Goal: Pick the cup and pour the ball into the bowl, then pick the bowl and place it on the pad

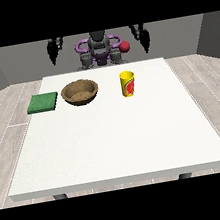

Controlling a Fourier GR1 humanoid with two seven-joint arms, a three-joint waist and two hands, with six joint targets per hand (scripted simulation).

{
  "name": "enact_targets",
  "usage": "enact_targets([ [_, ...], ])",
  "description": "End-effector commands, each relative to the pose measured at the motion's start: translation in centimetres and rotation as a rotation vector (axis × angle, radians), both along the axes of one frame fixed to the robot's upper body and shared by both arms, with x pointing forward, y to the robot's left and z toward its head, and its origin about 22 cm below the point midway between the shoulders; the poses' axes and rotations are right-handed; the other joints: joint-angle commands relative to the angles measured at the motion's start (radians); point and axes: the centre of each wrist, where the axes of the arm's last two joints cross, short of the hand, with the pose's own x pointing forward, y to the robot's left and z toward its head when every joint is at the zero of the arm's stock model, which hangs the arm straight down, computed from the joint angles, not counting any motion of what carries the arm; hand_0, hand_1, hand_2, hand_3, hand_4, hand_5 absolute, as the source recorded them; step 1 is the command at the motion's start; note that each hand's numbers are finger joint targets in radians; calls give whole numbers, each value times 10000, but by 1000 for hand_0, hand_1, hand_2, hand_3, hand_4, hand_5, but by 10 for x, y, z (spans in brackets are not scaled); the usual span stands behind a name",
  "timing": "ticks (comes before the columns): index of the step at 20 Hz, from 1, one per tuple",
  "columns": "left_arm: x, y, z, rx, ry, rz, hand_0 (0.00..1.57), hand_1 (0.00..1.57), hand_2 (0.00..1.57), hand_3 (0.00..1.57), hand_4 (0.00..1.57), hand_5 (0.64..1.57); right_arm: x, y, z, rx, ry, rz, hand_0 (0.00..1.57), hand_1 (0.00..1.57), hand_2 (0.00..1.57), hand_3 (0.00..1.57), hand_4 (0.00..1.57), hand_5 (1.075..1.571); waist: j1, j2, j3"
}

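Front view, white table (117, 141): yellow cup (128, 83) standing upright right of centre; brown bowl (80, 92) sitting just left of it, apart; green pad (43, 103) lying at the left edge. Both hands (54, 49) (141, 34) are hanging raised behind the table, holding nothing; finger posture cannot be told.

Worktop (116, 136): plain white. Pad (43, 103): solid green. Bowl (80, 92): brown, with a lighter speckled tan inside. Cup (128, 83): yellow with a red marking on its side. Ball (125, 46): red. My hands (54, 49) (141, 35): black. My torso (100, 50): grey and black with purple rings. Floor (4, 119): pale grey planks.
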Motion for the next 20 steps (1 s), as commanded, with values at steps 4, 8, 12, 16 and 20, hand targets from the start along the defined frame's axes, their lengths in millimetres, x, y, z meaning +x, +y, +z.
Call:
enact_targets([
  [4,1,6,23,291,-38,-95,0,0,0,0,0,1430,1,-9,25,-380,-65,39,0,0,0,0,0,1571,-29,-2108,157],
  [8,16,-1,25,-1113,-1884,364,0,0,0,0,0,1428,2,-34,10,1032,-1313,97,0,0,0,0,0,1571,-144,-265,215],
  [12,11,28,40,-1227,-1952,-49,0,0,0,0,0,1421,2,-67,17,1125,-1139,31,0,0,0,0,0,1571,40,-239,212],
  [16,11,37,32,-1014,-2000,-175,0,0,0,0,0,1407,11,-52,11,1075,-1356,239,0,0,0,0,0,1571,122,106,211],
  [20,45,15,55,-670,-2953,30,0,0,0,0,0,1403,26,-51,3,1110,-1897,606,0,0,0,0,0,1570,-71,979,214],
])
